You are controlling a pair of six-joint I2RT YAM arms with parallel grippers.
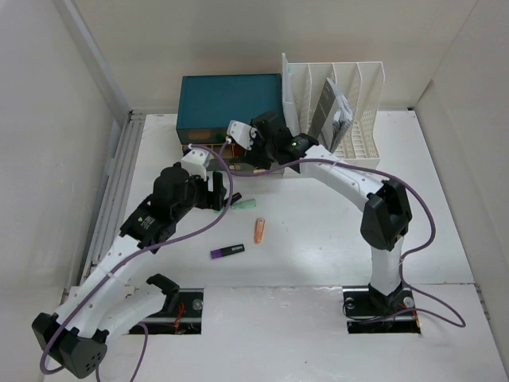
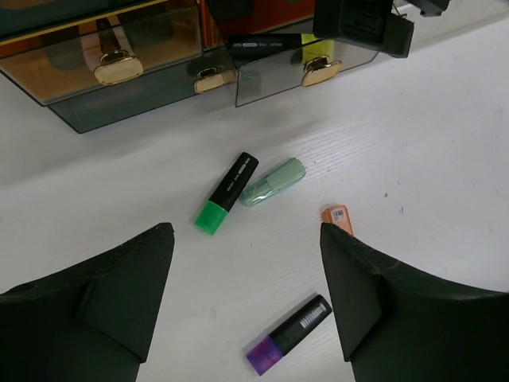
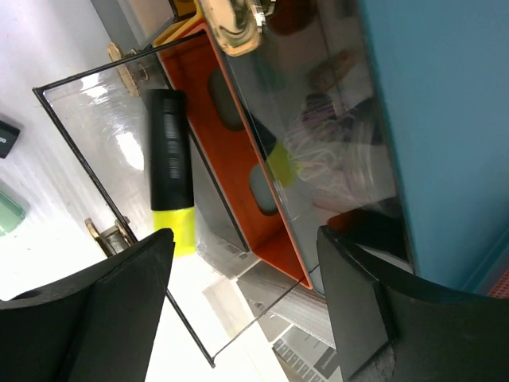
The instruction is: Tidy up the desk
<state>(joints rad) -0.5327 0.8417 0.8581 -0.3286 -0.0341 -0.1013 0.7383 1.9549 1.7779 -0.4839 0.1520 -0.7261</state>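
1. White desk [image 1: 318, 263] is spread under both arms. Several loose pens are seen on it below the left gripper [image 2: 245, 239].
2. The jaws of the left gripper stand wide apart, and nothing is gripped in them.
3. A green highlighter [image 2: 227, 193] is found just ahead of the fingertips, about in the middle of the gap. Its long axis runs obliquely: the green cap points back toward the left finger, and the black end points away and to the right. It is judged that the wrist must be turned before the jaws can be closed across the barrel.
4. A mint-green piece [image 2: 273, 181] lies close against the black end. Whether the two touch cannot be told, so it may be pushed along.
5. A purple highlighter [image 2: 288, 334] lies between the fingers but further back, nearer the right finger. An orange piece [image 2: 337, 215] is seen just beside the right fingertip.
6. The right gripper [image 3: 242, 239] is also spread wide and empty. It is placed at an open drawer [image 3: 103, 143] of the teal drawer box [image 3: 445, 119], where a yellow highlighter [image 3: 171, 191] lies. The left arm is therefore judged nearer to the pens.
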